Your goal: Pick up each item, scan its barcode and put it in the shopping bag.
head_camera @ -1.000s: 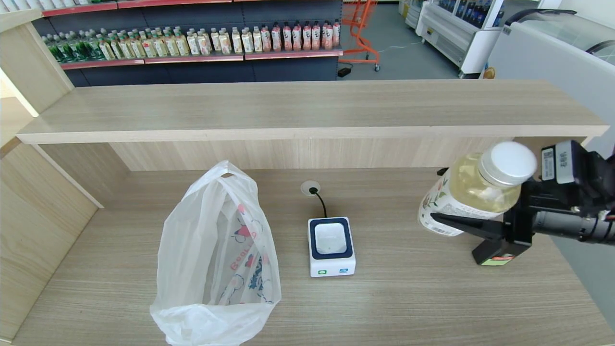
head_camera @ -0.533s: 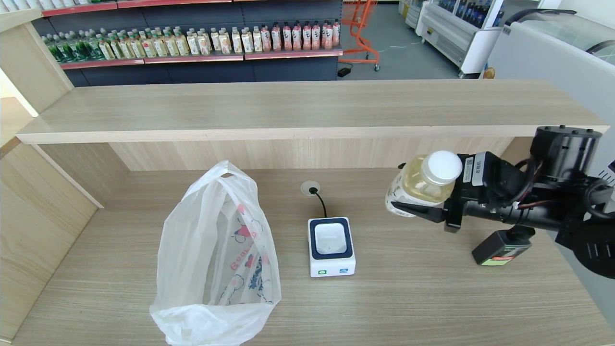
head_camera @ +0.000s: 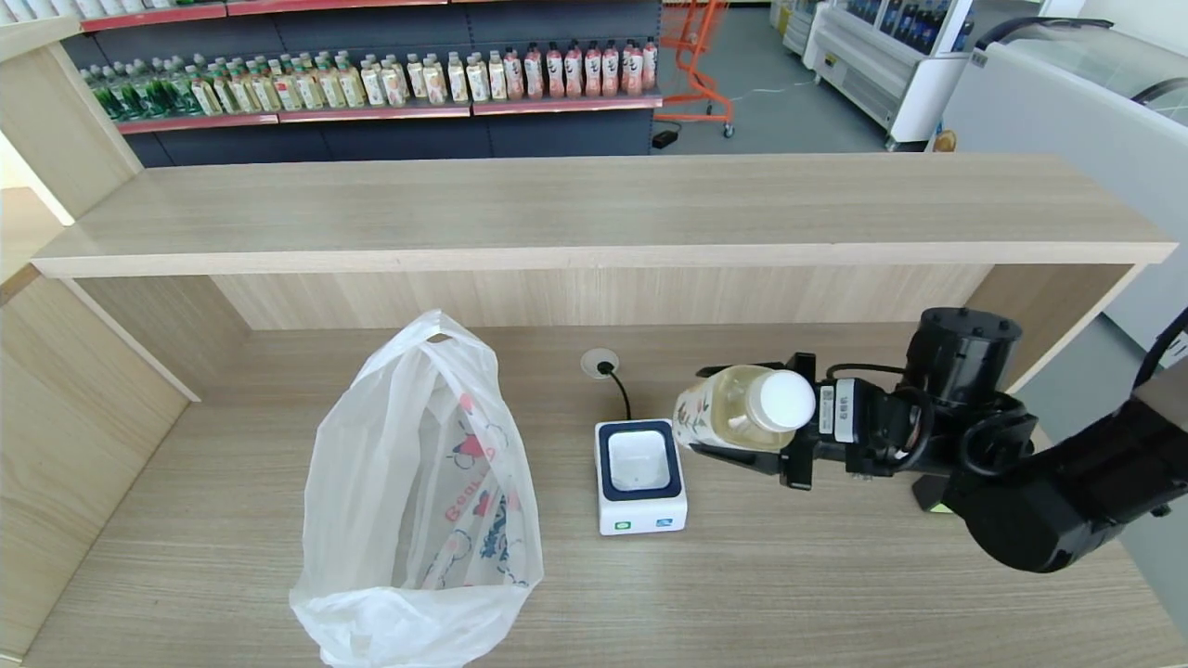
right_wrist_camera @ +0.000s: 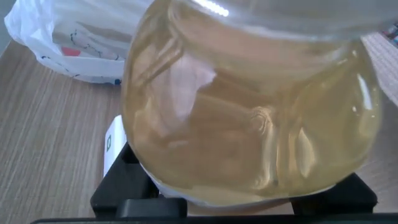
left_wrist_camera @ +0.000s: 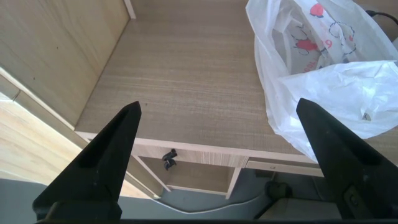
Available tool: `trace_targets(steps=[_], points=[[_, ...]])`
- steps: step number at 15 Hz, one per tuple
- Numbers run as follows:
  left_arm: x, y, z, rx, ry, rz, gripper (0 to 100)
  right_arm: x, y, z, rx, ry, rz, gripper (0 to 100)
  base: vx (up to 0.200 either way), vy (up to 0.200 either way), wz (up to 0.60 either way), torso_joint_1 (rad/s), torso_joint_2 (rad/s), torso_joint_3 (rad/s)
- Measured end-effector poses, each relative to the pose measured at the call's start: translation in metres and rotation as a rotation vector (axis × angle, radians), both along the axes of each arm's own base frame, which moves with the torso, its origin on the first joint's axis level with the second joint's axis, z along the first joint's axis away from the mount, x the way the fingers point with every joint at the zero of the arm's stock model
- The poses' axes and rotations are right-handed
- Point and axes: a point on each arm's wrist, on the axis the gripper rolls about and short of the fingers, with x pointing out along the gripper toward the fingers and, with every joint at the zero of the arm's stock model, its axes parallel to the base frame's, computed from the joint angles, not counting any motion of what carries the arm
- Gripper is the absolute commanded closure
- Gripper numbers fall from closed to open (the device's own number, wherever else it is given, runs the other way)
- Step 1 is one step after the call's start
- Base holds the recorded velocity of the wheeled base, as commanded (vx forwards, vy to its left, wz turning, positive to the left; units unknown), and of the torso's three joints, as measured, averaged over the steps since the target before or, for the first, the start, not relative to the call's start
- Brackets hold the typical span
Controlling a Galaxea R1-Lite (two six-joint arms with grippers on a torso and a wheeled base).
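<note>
My right gripper (head_camera: pixel 722 410) is shut on a clear bottle (head_camera: pixel 733 415) of pale yellow drink with a white cap and a flowered label. The bottle lies tilted, its base toward the white and blue barcode scanner (head_camera: pixel 639 474), just right of it and above the counter. Close up, the bottle (right_wrist_camera: pixel 249 106) hangs beside the scanner (right_wrist_camera: pixel 115 142). A white plastic shopping bag (head_camera: pixel 422 506) stands open left of the scanner. My left gripper (left_wrist_camera: pixel 214 155) is open and holds nothing, near the counter's front edge beside the bag (left_wrist_camera: pixel 323 68).
A wooden counter (head_camera: pixel 798 575) with a raised back ledge (head_camera: pixel 603 209) and side walls bounds the work area. The scanner's cable runs to a port (head_camera: pixel 600 363) behind it. A small dark box (head_camera: pixel 929 494) lies partly hidden under my right arm.
My right arm has carried the bottle leftward and lower, from the counter's right side to just beside the scanner. The bag and scanner have stayed put.
</note>
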Motion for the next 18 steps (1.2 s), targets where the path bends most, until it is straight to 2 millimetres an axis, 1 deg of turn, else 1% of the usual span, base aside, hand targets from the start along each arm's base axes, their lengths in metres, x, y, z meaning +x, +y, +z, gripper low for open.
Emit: trace_targets(steps=[4,8,11,18], points=[[0.000,0.000,0.000,0.000,0.000,0.000,0,0.007,0.005,-0.022,-0.004,0.021,0.059,100,0.000,0.000,0.00,0.000,0.00,0.000],[0.000,0.000,0.000,0.000,0.000,0.000,0,0.014,0.014,-0.035,0.003,0.003,0.097,100,0.000,0.000,0.00,0.000,0.00,0.000],[0.000,0.000,0.000,0.000,0.000,0.000,0,0.022,0.022,-0.040,0.011,-0.019,0.124,100,0.000,0.000,0.00,0.000,0.00,0.000],[0.000,0.000,0.000,0.000,0.000,0.000,0,0.041,0.031,-0.044,0.034,-0.079,0.162,100,0.000,0.000,0.00,0.000,0.00,0.000]])
